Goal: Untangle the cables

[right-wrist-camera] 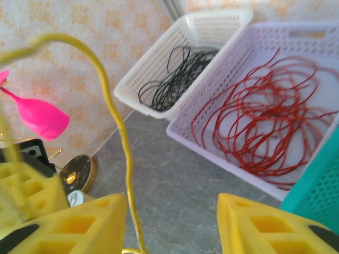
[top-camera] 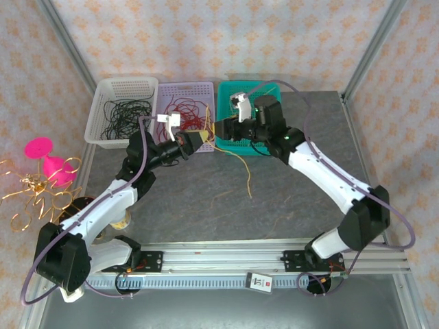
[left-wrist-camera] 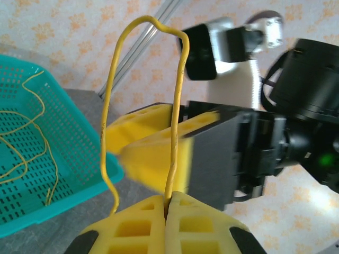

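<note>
Left tool (left-wrist-camera: 168,203) clamps yellow cable (left-wrist-camera: 180,84), teal basket (left-wrist-camera: 69,137) beside

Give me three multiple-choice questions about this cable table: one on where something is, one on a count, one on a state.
1. Where do the red cables lie? A white basket; B lavender basket; C teal basket.
2. How many baskets stand in the row? A two; B three; C four.
3. The left end effector is: A shut on a yellow cable; B wide open, empty; C shut on a red cable.
Key: 1 B, red loops fill it. 2 B, white basket, lavender basket, teal basket side by side. 3 A, it pinches the yellow strand.
</note>
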Robot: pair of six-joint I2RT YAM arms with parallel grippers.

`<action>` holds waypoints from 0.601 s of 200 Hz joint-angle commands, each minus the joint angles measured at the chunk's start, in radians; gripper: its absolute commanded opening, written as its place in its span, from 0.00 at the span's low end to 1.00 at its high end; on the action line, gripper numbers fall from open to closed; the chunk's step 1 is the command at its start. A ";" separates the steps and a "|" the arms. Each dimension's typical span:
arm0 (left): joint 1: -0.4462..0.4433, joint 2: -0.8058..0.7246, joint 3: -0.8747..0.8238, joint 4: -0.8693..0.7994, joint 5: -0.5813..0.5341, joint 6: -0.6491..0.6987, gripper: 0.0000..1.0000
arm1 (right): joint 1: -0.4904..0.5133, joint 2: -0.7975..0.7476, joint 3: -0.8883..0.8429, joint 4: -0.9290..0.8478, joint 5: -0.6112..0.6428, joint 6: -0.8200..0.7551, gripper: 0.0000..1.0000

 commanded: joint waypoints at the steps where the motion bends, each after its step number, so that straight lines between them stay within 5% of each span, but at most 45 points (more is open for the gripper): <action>1: -0.006 -0.027 0.049 -0.031 0.030 0.052 0.00 | 0.003 0.047 0.042 0.043 -0.157 0.018 0.45; 32: -0.007 -0.017 0.063 -0.069 0.030 0.060 0.00 | 0.000 0.055 0.029 0.051 -0.182 0.014 0.41; 66: -0.008 -0.005 0.071 -0.071 0.037 0.087 0.00 | -0.011 0.047 0.006 0.065 -0.174 0.017 0.25; 102: -0.009 -0.012 0.085 -0.087 0.037 0.094 0.00 | -0.030 0.030 -0.036 0.104 -0.065 0.039 0.00; 120: -0.010 -0.016 0.097 -0.114 0.032 0.110 0.00 | -0.033 0.017 -0.053 0.098 0.018 0.032 0.00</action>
